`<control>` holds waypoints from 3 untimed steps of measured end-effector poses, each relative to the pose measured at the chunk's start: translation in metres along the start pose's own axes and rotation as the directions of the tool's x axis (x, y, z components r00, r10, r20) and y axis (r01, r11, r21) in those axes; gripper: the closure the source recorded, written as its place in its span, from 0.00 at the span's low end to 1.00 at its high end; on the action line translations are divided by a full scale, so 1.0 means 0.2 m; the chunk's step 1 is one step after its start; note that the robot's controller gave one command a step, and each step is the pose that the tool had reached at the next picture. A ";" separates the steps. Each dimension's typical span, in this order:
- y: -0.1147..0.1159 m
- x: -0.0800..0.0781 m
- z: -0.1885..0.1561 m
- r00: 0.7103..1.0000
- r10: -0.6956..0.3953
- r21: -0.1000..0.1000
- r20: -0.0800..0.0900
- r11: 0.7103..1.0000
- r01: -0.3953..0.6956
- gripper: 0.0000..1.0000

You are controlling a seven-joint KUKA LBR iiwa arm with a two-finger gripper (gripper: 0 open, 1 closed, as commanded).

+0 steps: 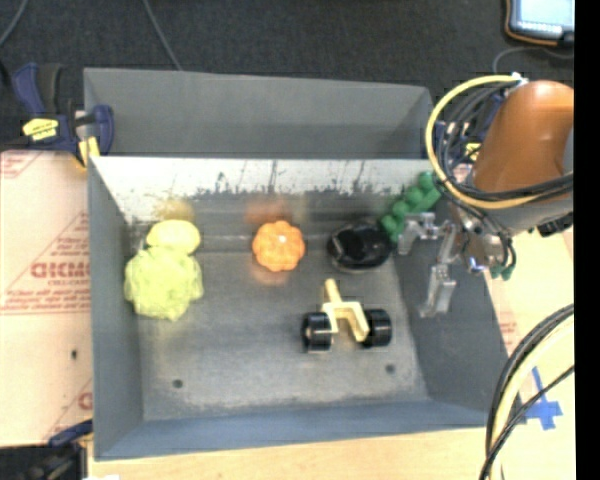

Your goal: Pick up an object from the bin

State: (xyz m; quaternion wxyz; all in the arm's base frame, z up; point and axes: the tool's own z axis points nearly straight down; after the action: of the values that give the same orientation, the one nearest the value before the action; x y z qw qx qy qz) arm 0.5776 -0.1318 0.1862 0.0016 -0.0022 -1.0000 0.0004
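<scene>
Here, the gripper [442, 290] hangs at the bin's [242, 370] right wall beside a black cup [358, 249], grip state unclear.

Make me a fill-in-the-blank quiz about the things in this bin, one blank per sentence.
1. In the bin, the ribbed ball near the middle is coloured ____.
2. The fluffy yellow-green lump lies at the view's ____ end.
3. The knobbly toy by the right wall, just above the gripper in the view, is coloured ____.

Missing words: orange; left; green.
</scene>
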 end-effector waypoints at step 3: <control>0.19 0.02 0.43 0.999 -0.044 0.002 0.010 0.999 0.044 0.00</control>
State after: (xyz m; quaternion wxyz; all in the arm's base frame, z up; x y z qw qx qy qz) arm 0.5741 -0.0932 0.1007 -0.0035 0.0200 -0.9998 0.0013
